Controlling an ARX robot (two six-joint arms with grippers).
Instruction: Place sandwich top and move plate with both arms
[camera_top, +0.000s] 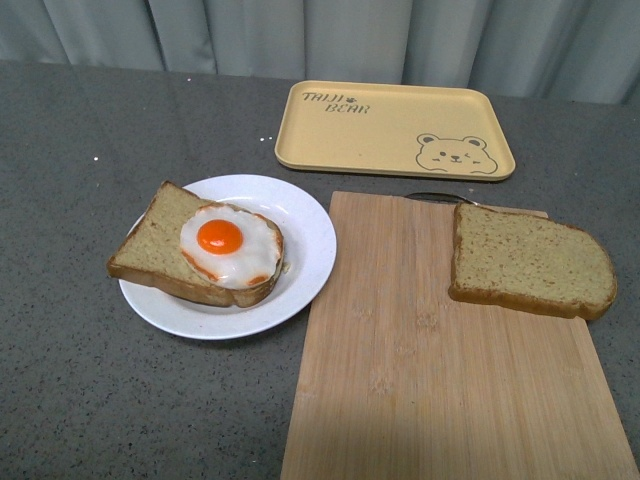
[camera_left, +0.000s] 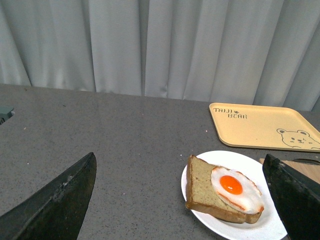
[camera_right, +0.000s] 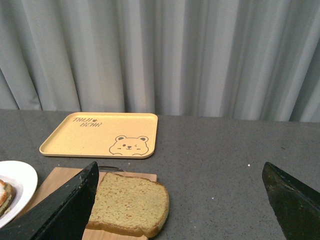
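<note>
In the front view, neither arm shows. The plate (camera_top: 312, 232) sits on the grey table (camera_top: 70, 390), left of centre, just beside the left edge of a wooden cutting board (camera_top: 440, 390). On the plate lies a bread slice (camera_top: 160, 240) carrying a fried egg (camera_top: 232, 245); one corner of that slice reaches out past the plate's left rim. The sandwich top (camera_top: 528, 262) lies flat on the far right part of the board, its rounded edge poking a little over the board's right side, well apart from the plate. A thin dark metal item (camera_top: 440, 197) peeks out at the board's far edge (too little of it shows to name it). Beyond the board rests a yellow tray (camera_top: 395, 130) with a bear drawing.

In the left wrist view, the left gripper (camera_left: 178, 156) hangs above the table with its jaws spread wide, gripping nothing. The plate (camera_left: 235, 158) with the egg-topped slice (camera_left: 204, 187) lies near one black finger (camera_left: 295, 197), and the tray (camera_left: 260, 127) is behind it.

In the right wrist view, the right gripper (camera_right: 180, 163) is likewise spread wide and holds nothing. The sandwich top (camera_right: 130, 205) rests on the board (camera_right: 65, 175) just beside one finger (camera_right: 60, 210), not touched by it as far as can be seen. An edge of the plate (camera_right: 20, 180) shows at the side, the tray (camera_right: 95, 135) further back.
</note>
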